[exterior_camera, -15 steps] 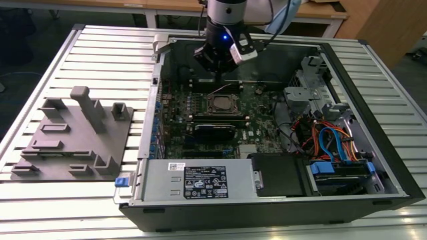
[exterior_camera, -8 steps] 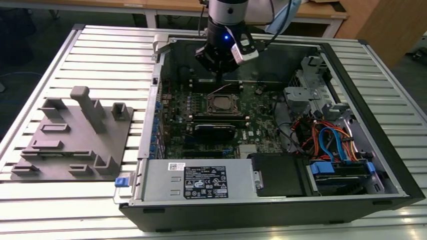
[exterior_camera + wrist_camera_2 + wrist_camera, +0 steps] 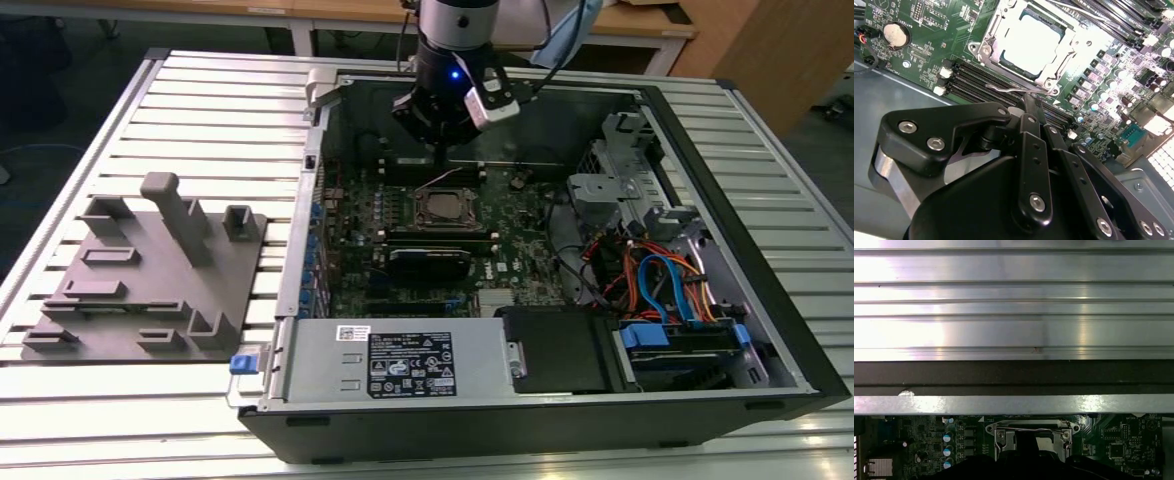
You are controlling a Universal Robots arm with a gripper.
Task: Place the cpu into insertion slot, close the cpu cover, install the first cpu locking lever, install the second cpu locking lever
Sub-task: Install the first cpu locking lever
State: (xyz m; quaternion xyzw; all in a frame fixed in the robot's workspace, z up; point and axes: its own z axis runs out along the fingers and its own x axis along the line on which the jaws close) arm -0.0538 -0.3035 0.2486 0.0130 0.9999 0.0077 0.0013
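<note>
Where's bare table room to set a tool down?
Bare slats behind the grey fixture, and the strip in front of it, beside the case. Crowded inside the case: end effector at the insertion slot, cables at the exterior view's right.

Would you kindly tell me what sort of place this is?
Likely a robotics lab or workshop: an open computer case on a slatted aluminium table, a grey fixture block beside it.
</note>
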